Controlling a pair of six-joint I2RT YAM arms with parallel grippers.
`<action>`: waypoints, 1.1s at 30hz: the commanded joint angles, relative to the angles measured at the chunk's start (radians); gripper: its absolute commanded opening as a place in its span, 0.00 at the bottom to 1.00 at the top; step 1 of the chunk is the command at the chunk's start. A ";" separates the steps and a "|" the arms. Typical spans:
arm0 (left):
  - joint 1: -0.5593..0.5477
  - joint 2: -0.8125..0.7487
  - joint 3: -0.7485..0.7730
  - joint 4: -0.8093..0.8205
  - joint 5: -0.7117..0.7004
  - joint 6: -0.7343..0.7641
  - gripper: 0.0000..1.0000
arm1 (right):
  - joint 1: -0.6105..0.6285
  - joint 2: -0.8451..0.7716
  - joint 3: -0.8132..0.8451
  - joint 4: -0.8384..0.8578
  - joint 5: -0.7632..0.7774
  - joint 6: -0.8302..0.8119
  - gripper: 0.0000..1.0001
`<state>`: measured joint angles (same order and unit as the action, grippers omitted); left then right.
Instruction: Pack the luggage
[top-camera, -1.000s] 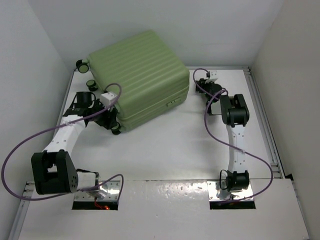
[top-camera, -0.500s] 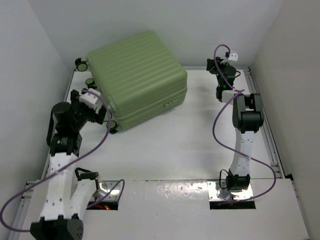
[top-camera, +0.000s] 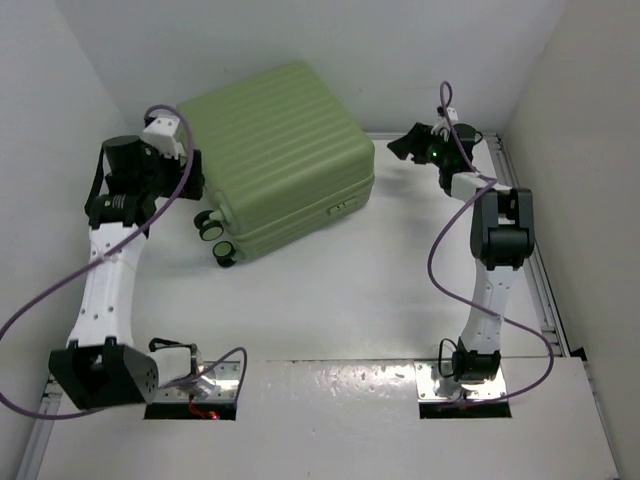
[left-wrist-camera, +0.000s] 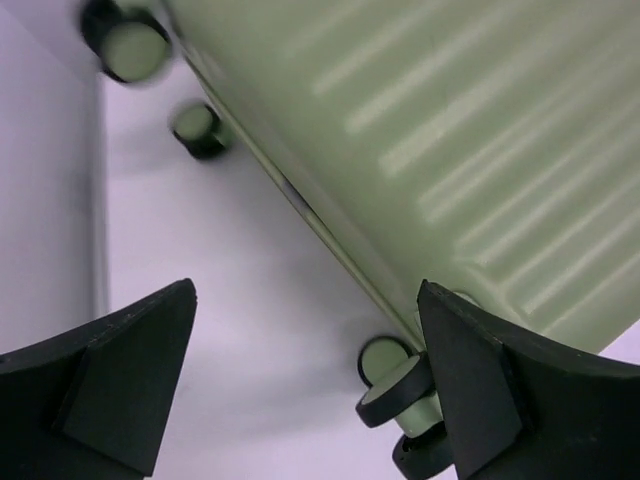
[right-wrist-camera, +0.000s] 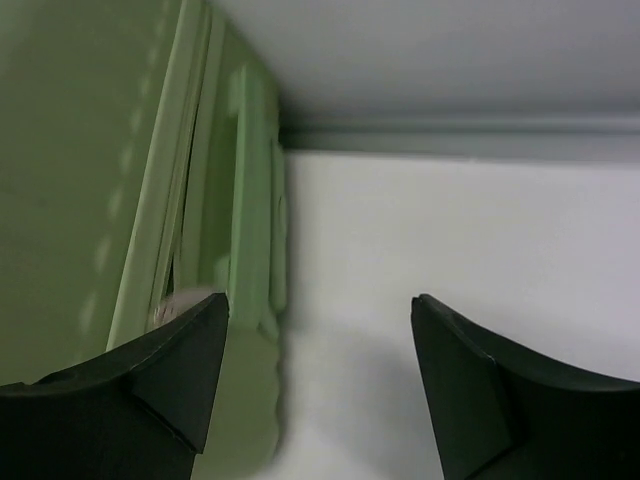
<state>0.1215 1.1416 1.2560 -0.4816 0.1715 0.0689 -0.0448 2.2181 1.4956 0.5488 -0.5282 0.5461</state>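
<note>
White tabletop (top-camera: 350, 290) holds the large light-green ribbed hard-shell suitcase (top-camera: 280, 150), lying shut toward the far left. 2 grippers flank it, left gripper (top-camera: 192, 172) at the wheeled end, right gripper (top-camera: 405, 146) opposite, both wide open and empty. Packing looks finished; next, probably fastening it.

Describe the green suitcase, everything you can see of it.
The luggage is a large light-green suitcase with a ribbed, hard-looking shell. It is shut, lying flat on a broad side at the far left of the white table, turned at an angle. A seam runs round its side, with a small lock-like fitting there. Black wheels with green hubs stick out at its left end. Only the table visibly touches it.
</note>
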 joint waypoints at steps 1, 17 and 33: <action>0.036 0.065 0.083 -0.185 0.226 0.130 0.96 | -0.024 -0.110 -0.055 -0.087 -0.162 -0.038 0.73; 0.196 0.030 -0.035 -0.071 0.266 0.168 0.87 | -0.086 -0.111 -0.074 -0.015 0.025 0.007 0.69; 0.185 0.098 -0.076 -0.037 0.177 0.031 0.88 | 0.138 0.353 0.603 -0.292 -0.131 0.078 0.75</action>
<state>0.3088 1.2407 1.1858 -0.5579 0.3538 0.1329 0.0631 2.5385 2.0327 0.2882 -0.5884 0.6216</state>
